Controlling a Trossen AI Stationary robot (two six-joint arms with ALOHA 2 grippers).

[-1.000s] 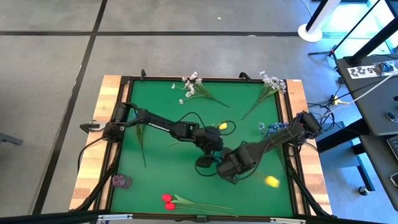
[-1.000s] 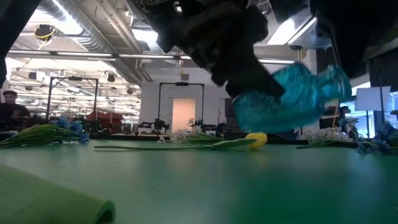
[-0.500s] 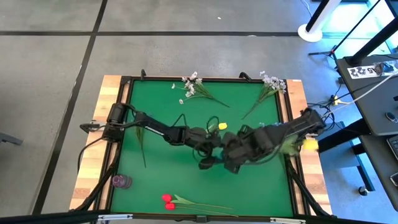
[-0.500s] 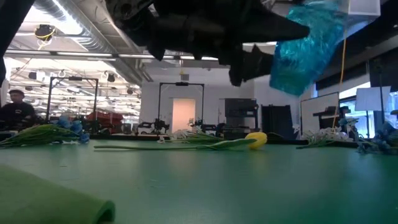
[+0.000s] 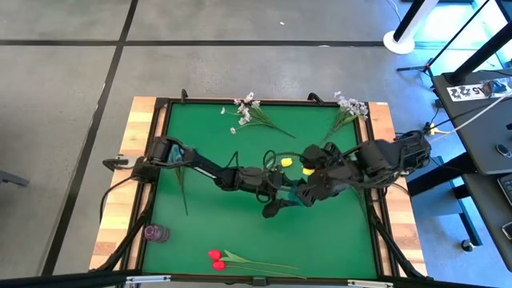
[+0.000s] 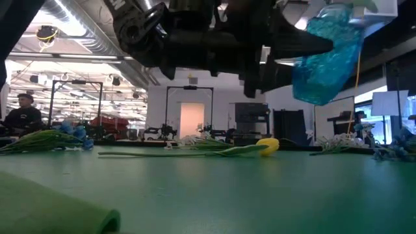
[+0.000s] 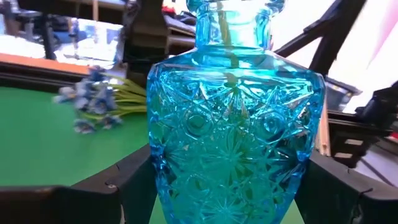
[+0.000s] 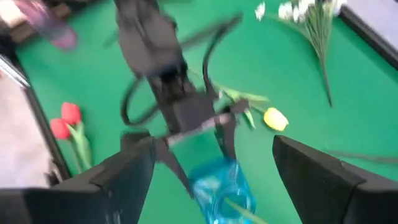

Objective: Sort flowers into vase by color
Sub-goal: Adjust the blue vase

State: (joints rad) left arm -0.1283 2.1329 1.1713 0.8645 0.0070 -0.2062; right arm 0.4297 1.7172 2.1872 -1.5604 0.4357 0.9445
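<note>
Overhead looks straight down, low looks level; both wrists share the blue vase.

Yellow tulips: we count two
Red tulips: two
White blossom sprays: two
Blue vase: one
Purple vase: one

Two matte black jointed arms, black cables looping beside their links, each end in a pair of broad, flat dark fingers.
</note>
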